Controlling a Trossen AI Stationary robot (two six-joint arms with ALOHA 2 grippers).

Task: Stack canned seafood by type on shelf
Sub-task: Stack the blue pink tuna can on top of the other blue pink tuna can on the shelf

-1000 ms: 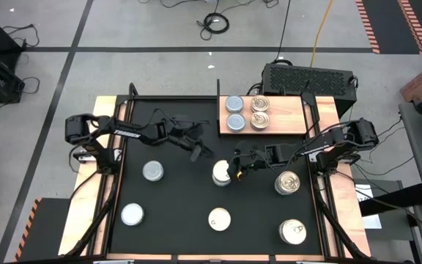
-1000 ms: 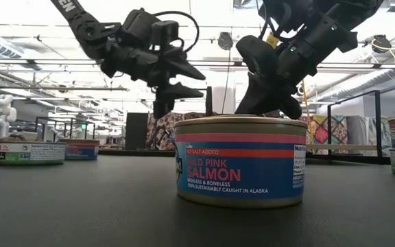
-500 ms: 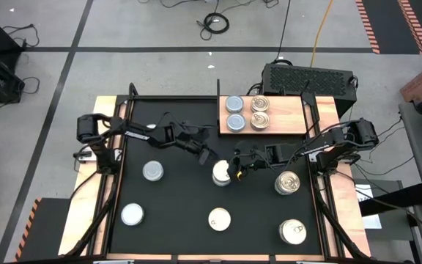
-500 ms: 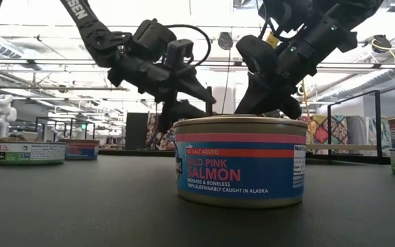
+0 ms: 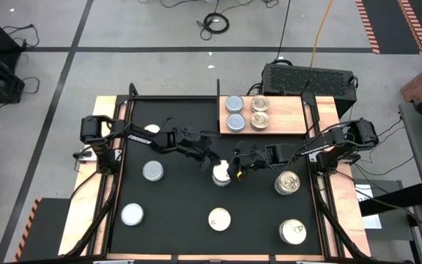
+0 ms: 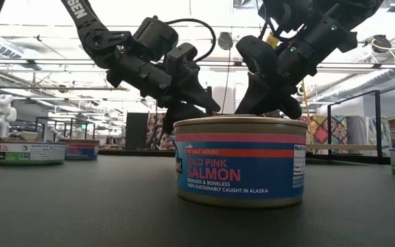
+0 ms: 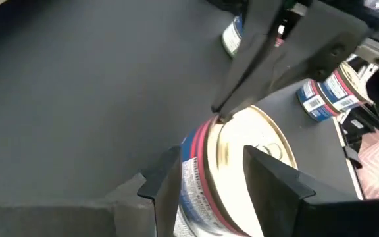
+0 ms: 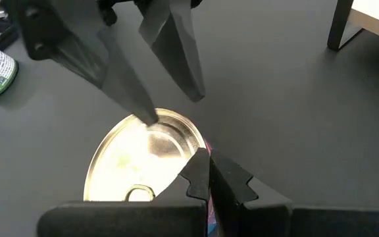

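Observation:
A gold-topped pull-tab can (image 5: 221, 174) with a pink and blue label stands on the black mat at mid-table. My left gripper (image 5: 212, 161) is open at its far-left side, one finger over the lid (image 7: 268, 172) and the other outside the wall (image 7: 166, 176). My right gripper (image 5: 233, 171) is shut at the can's right rim. The wooden shelf (image 5: 288, 116) at the far right bears two silvery-blue cans (image 5: 234, 113) and two gold ones (image 5: 259, 112), all standing on their bases. In the low view a nearer salmon can (image 6: 241, 161) hides this can. My left gripper has one fingertip (image 8: 145, 113) down at the lid's far part, but I cannot tell whether it touches. My right gripper has its shut fingertips (image 8: 201, 164) against the can's rim (image 7: 217, 120) on the right side, slanting down from the table's right. The can stands upright on the mat.
Loose cans stand on the mat at the left (image 5: 152, 171), near left (image 5: 132, 214), near middle (image 5: 219, 218), right (image 5: 289, 182) and near right (image 5: 293, 232). The shelf's right half is bare wood. A black box (image 5: 308, 77) sits beyond the table's far edge.
My left gripper has moved toward the table's right and near edge and gone down onto the middle can, rolling as it went, until its open fingers straddle the can's far-left edge. The can has stayed in place.

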